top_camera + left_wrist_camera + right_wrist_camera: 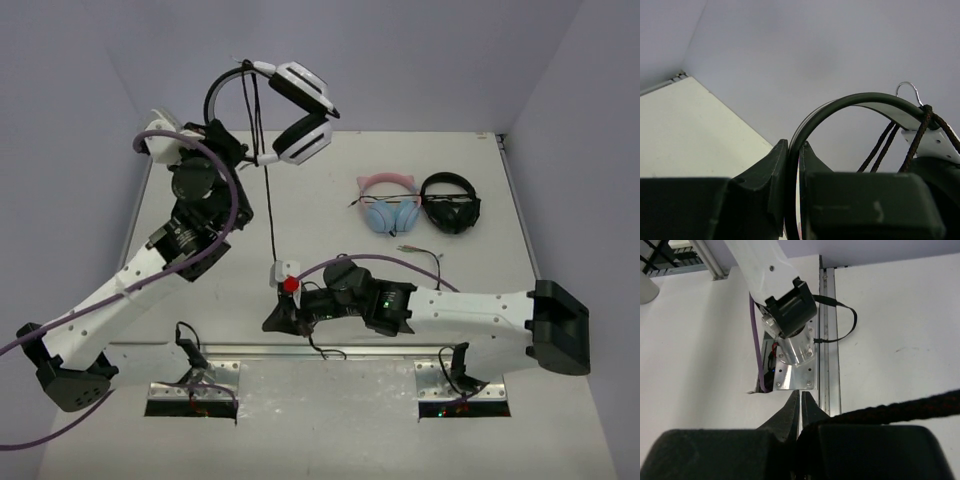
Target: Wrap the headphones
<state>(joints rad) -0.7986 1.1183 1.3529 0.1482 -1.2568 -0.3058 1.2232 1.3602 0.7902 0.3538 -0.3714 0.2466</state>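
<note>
The white headphones (300, 110) hang in the air at the back of the table. My left gripper (228, 140) is shut on their black headband (855, 97), which passes between the jaws of this gripper (794, 142). The thin black cable (271, 215) is looped over the band (880, 145) and drops straight down to my right gripper. Low by the table's near edge, my right gripper (270, 320) points left. Its jaws (801, 394) are shut, and the braided cable (900, 410) comes out of them to the right.
Pink-and-blue cat-ear headphones (388, 205) and all-black headphones (450, 203) lie side by side at the back right of the table. The left arm's base mount (790, 335) and a metal rail (829, 340) lie just ahead of the right gripper. Walls enclose the table.
</note>
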